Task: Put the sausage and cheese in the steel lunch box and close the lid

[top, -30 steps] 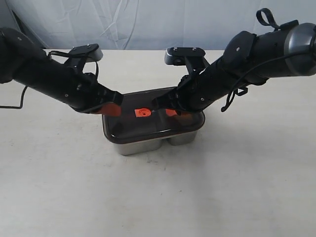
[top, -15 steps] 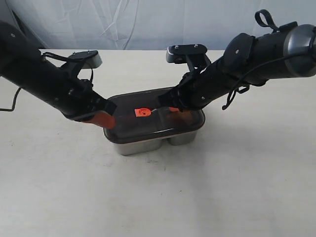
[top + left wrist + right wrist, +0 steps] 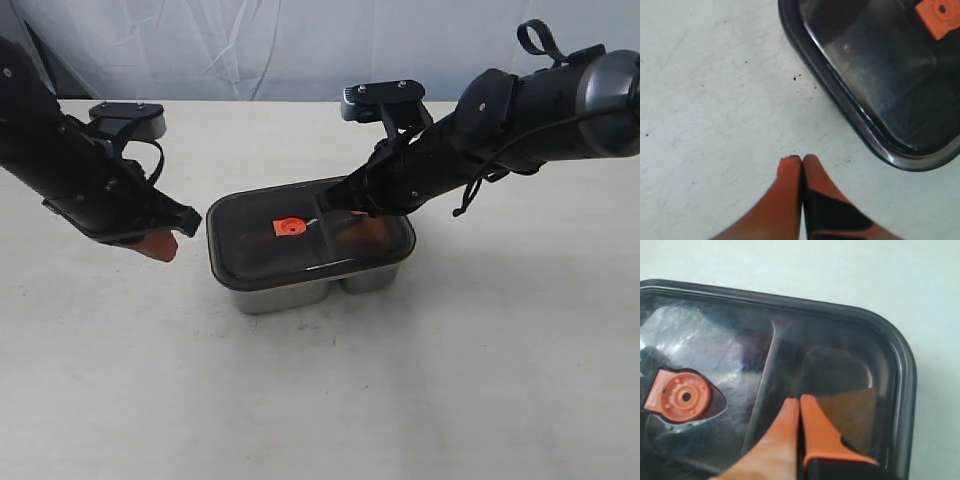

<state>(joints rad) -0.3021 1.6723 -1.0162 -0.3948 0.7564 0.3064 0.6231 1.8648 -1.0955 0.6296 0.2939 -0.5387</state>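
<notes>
The steel lunch box (image 3: 290,297) stands mid-table with the dark translucent lid (image 3: 255,255) lying flat on it, orange valve tab (image 3: 289,227) on top. My right gripper (image 3: 800,399) is shut and empty, its tips just over the lid (image 3: 840,335) beside the tab (image 3: 682,395). A brownish wedge, the cheese (image 3: 852,415), shows through the lid in the right compartment. I cannot make out the sausage through the dark lid. My left gripper (image 3: 158,243) is shut and empty, over bare table left of the box; its tips (image 3: 802,159) are clear of the lid's corner (image 3: 880,85).
The pale tabletop (image 3: 320,400) surrounds the box on all sides. A white backdrop (image 3: 300,45) runs along the far edge. Both black arms slope down towards the box from the back corners.
My left gripper has drawn back to the left, off the lid and away from the box. My right gripper stays over the lid's right half. The lid rests on the box.
</notes>
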